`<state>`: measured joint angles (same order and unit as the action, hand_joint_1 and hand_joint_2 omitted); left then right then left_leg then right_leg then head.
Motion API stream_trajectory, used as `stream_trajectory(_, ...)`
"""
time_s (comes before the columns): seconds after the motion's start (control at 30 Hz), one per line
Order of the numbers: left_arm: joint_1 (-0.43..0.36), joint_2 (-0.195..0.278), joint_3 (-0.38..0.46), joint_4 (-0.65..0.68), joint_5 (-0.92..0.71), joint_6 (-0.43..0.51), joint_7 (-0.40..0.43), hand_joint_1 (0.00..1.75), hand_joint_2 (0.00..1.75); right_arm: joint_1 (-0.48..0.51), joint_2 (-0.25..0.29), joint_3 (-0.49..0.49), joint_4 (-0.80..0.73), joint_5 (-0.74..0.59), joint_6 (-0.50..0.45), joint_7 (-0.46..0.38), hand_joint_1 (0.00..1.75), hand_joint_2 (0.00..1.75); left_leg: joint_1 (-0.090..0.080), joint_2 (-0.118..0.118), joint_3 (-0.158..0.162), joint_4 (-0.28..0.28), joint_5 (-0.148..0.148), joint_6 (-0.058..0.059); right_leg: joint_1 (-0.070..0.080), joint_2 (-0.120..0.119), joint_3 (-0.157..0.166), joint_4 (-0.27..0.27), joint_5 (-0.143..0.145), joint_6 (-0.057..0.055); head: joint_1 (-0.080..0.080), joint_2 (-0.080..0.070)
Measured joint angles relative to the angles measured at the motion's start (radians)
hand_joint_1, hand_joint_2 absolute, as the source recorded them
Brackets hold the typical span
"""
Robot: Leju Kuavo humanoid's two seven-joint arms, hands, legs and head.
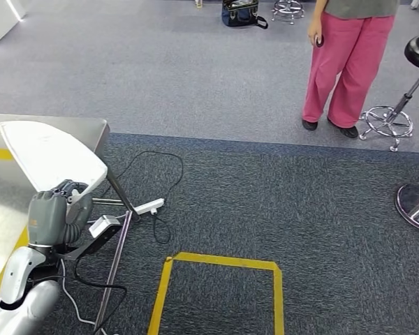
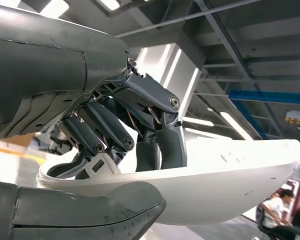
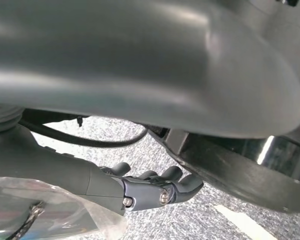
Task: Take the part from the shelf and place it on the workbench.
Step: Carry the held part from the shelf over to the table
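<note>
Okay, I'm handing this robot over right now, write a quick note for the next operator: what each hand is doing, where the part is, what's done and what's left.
Left robot hand: grips the white part by one end, fingers curled over its rim and thumb underneath; the part sticks out forward and up.
Right robot hand: hangs over the carpet with fingers loosely extended, holding nothing.
Done: the part is picked up and in the left hand.
Left: set it down on the workbench, whose metal top is at the left, right beside the part. Part is not yet released.
Note: a person stands ahead on the right, and a yellow tape square marks the floor in front.
</note>
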<state>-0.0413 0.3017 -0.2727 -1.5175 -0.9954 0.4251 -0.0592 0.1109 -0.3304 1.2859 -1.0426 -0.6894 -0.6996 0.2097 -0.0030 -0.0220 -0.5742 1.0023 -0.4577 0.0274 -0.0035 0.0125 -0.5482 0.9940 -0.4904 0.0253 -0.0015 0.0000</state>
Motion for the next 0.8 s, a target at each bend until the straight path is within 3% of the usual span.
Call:
stream_trajectory(0.07,0.0,0.001,0.0,0.0,0.022,-0.002,-0.013,1.75,1.75,-0.003,0.0,0.004,0.0,-0.011,0.0,-0.007,0.0,0.0,0.0,0.0,0.001,-0.001,0.002,0.011,0.002,0.001,0.0,0.0,0.0,-0.001,0.0,0.0)
stream_trajectory(0.23,0.0,0.002,0.0,0.0,0.045,-0.003,-0.031,1.75,1.75,-0.007,0.0,0.011,0.0,-0.023,0.0,-0.012,0.0,0.0,0.004,0.0,0.002,-0.005,0.004,0.012,0.009,0.0,0.0,0.001,-0.002,-0.013,0.0,0.0)
stream_trajectory(0.3,0.0,0.002,0.0,0.0,0.045,-0.003,-0.032,1.75,1.75,-0.007,0.0,0.012,0.0,-0.024,0.0,-0.013,0.0,0.0,0.006,0.0,0.002,-0.005,0.005,0.005,0.011,0.0,0.0,0.002,-0.003,-0.015,0.0,0.0)
stream_trajectory(0.43,0.002,0.001,0.0,0.0,0.047,-0.01,-0.027,1.75,1.75,-0.007,0.0,0.013,0.0,-0.018,0.0,-0.012,0.0,0.0,0.01,0.0,0.002,-0.007,0.003,-0.026,0.013,0.0,-0.002,0.005,-0.004,-0.018,0.0,0.0)
stream_trajectory(0.7,0.007,0.002,0.0,-0.002,0.051,-0.034,-0.014,1.75,1.75,-0.005,-0.001,0.012,0.0,-0.001,0.0,-0.002,0.0,0.0,0.008,0.0,0.001,-0.006,0.002,-0.029,0.01,0.0,-0.001,0.004,-0.004,-0.018,0.001,0.0)
stream_trajectory(0.8,0.009,0.002,0.0,-0.007,0.051,-0.035,-0.013,1.75,1.75,-0.005,-0.001,0.011,0.0,0.0,0.0,0.001,0.0,0.0,0.005,0.0,-0.001,0.0,-0.001,-0.024,0.007,0.0,-0.001,0.003,-0.003,-0.015,0.0,0.0)
